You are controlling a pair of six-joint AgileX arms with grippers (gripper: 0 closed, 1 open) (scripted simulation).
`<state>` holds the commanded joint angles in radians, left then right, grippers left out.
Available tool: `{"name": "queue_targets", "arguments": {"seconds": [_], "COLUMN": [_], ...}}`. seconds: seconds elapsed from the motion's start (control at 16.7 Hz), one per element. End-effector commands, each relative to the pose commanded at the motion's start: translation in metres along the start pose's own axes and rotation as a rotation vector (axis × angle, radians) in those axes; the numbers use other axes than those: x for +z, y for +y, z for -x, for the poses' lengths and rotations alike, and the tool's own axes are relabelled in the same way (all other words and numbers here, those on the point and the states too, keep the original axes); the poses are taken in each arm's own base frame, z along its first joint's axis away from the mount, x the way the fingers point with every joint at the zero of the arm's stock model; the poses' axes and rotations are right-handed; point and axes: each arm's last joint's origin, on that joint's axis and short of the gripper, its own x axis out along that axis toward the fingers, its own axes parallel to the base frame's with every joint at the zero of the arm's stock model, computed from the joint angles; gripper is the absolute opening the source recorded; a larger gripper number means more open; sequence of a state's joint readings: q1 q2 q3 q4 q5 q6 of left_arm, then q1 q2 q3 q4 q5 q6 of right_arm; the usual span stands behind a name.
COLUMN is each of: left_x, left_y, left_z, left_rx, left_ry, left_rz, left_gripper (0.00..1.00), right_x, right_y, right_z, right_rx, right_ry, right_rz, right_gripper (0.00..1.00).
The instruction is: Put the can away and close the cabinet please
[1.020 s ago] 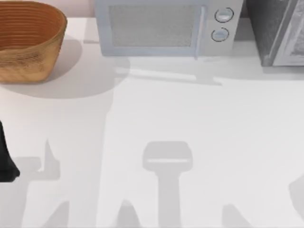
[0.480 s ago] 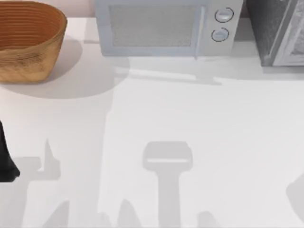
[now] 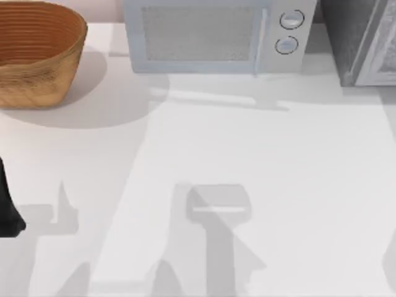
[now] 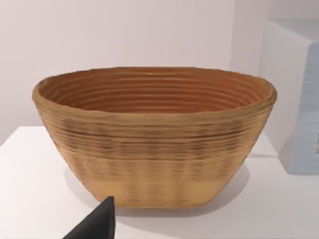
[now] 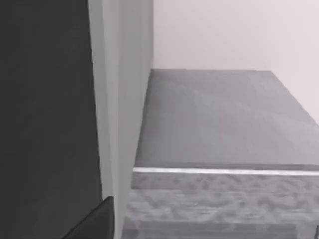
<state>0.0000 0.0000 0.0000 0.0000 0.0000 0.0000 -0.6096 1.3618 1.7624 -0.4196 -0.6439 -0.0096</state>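
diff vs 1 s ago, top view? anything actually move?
Only shadows moved. On the table, the shading along the near edge spread and shifted toward the top view's left, and the shadow at the right edge slid lower, so something overhead is moving. The basket, microwave, grey cabinet and the dark left arm piece at the left edge stayed put. Nothing visibly grasped or released.
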Motion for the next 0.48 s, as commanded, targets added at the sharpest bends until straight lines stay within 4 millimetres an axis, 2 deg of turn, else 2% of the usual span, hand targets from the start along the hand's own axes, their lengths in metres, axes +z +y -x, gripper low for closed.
{"name": "queue_targets", "arguments": {"seconds": [0.12, 0.24, 0.48], "left_x": [0.000, 0.000, 0.000], "left_y": [0.000, 0.000, 0.000], "left_z": [0.000, 0.000, 0.000], "left_rx": [0.000, 0.000, 0.000], "left_ry": [0.000, 0.000, 0.000], "left_rz": [0.000, 0.000, 0.000], "left_gripper": [1.00, 1.00, 1.00], "right_x": [0.002, 0.005, 0.006], "right_y": [0.036, 0.079, 0.159], "right_z": [-0.021, -0.034, -0.034], "right_rx": [0.005, 0.002, -0.026], "right_ry": [0.001, -0.006, -0.013], "right_rz": [0.008, 0.016, 0.011], "right_gripper": [1.00, 1.00, 1.00]}}
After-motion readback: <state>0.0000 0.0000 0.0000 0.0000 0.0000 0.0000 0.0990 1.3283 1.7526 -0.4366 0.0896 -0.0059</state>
